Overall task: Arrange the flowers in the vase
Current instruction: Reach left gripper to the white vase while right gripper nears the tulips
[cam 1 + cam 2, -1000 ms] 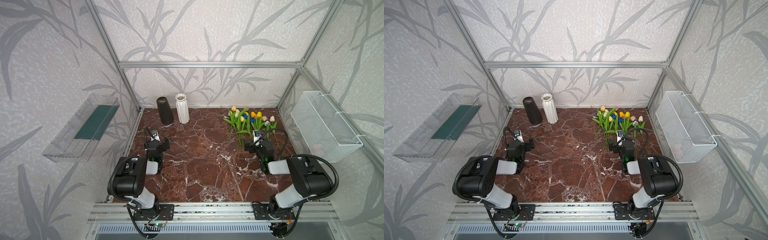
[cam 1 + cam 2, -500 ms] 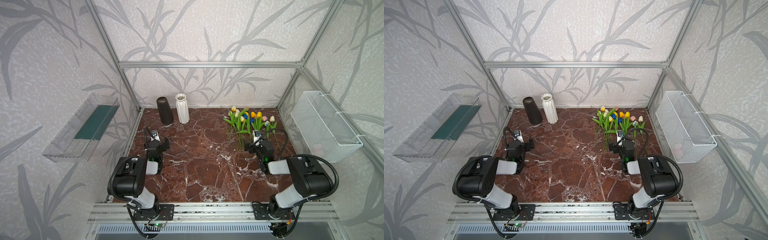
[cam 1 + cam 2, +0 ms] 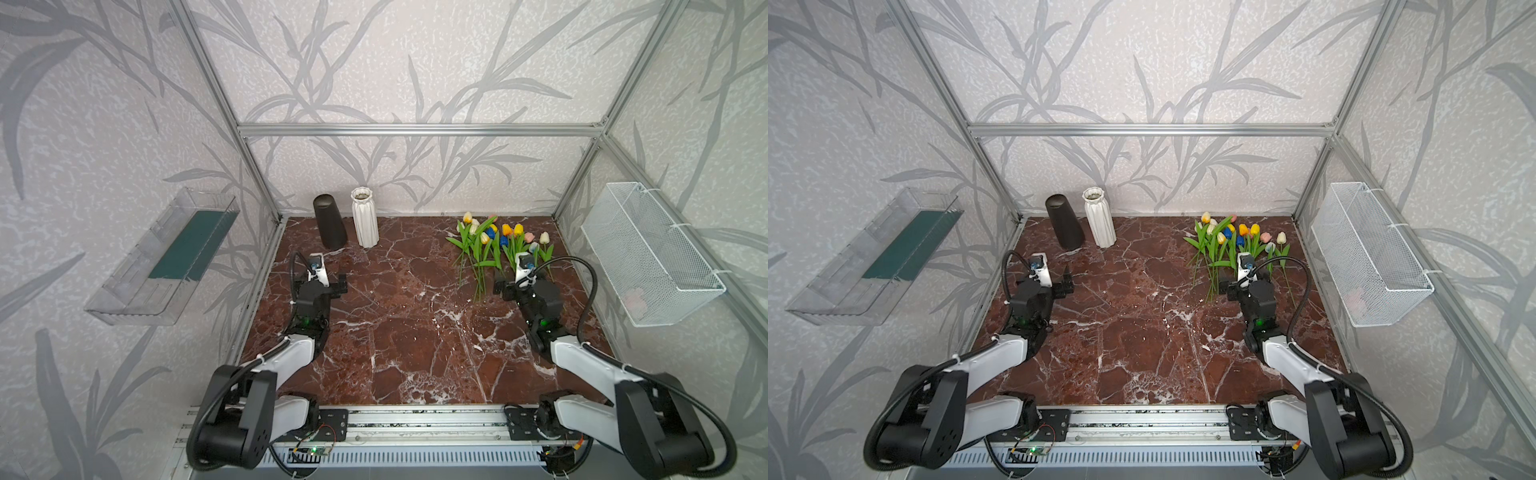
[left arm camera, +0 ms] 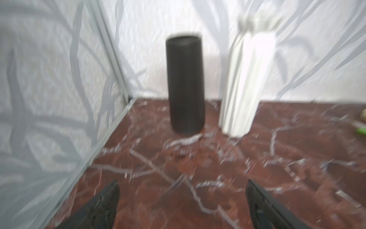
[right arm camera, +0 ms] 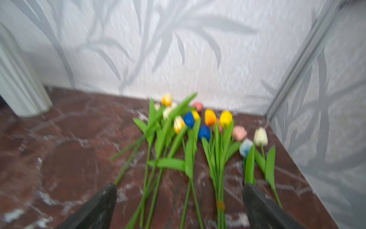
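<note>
The right gripper point(image 5: 180, 186) stands wide open and holds nothing. In the right wrist view its two dark fingers point(image 5: 103, 200) straddle the near ends of the stems; the blur hides whether they touch any. The flowers point(image 5: 190, 138) are artificial tulips with thin green stems and long leaves, their heads cream, white, yellow, orange, pink and blue. One clump of stems is bound by a yellowish band point(image 5: 220, 205). They lie flat on the brown marble table point(image 3: 415, 332) at its back right. Their heads point toward the back wall and their stems run back toward the right gripper, long axes roughly front to back and fanned a little.

The left gripper point(image 4: 182, 183) is likewise spread wide and empty, above bare marble. Beyond it, in the back left corner, a white ribbed vase point(image 3: 365, 218) stands upright just beside a dark cylinder point(image 3: 329, 222), well apart from the flowers.
</note>
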Robot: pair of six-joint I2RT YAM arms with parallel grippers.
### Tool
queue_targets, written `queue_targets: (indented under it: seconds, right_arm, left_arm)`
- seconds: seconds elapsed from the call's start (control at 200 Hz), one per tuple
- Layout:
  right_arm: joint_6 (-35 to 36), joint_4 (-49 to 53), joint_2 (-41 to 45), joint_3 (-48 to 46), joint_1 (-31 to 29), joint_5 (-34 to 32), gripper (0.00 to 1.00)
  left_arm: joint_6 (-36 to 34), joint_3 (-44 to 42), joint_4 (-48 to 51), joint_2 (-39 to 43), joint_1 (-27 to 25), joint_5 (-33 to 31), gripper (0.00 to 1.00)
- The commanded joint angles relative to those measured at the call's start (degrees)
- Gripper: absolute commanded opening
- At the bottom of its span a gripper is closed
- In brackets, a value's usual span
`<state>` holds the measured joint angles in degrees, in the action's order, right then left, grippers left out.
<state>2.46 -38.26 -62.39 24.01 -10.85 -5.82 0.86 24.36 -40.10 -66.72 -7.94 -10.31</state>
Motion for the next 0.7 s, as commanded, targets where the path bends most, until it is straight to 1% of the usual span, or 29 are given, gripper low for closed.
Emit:
queue_targets:
  seconds: [0.0, 0.08, 0.14, 0.205, 0.285, 0.42, 0.56, 0.695]
  right_arm:
    - [-4.41, 9.14, 2.67, 5.82, -0.22, 4.26, 0.99]
    - [-6.55, 12.24, 1.27, 10.52, -0.27, 8.53, 0.99]
    - [-8.11, 12.24, -0.50, 12.78, -0.60, 12.05, 0.99]
    - [-9.35, 9.38, -2.89, 13.18, -1.49, 14.61, 1.00]
    - [-10.63, 4.34, -5.54, 12.26, -2.76, 17.10, 0.99]
    - [-14.27, 2.10, -5.67, 11.05, -4.12, 18.69, 0.99]
    - [-13.02, 1.72, -3.27, 8.60, -4.97, 18.59, 0.99]
    - [-12.78, 2.33, -0.47, 7.23, -4.97, 18.34, 0.99]
  left_arm:
    - [1.79, 8.45, 6.77, -0.64, -0.32, 8.67, 0.99]
    - [2.02, 15.90, 7.35, -6.33, -0.28, 11.20, 0.99]
    - [1.81, 21.96, 8.99, -11.13, -0.30, 12.79, 0.99]
    - [2.21, 26.90, 8.58, -16.41, -0.23, 15.02, 0.99]
    - [3.19, 30.33, 4.93, -22.12, -0.23, 16.30, 0.99]
    - [4.29, 37.26, 5.05, -29.63, -0.56, 19.22, 0.99]
    - [2.98, 41.49, 3.32, -35.52, -1.17, 18.67, 0.99]
    - [2.24, 45.01, 3.97, -39.43, -1.33, 18.66, 0.99]
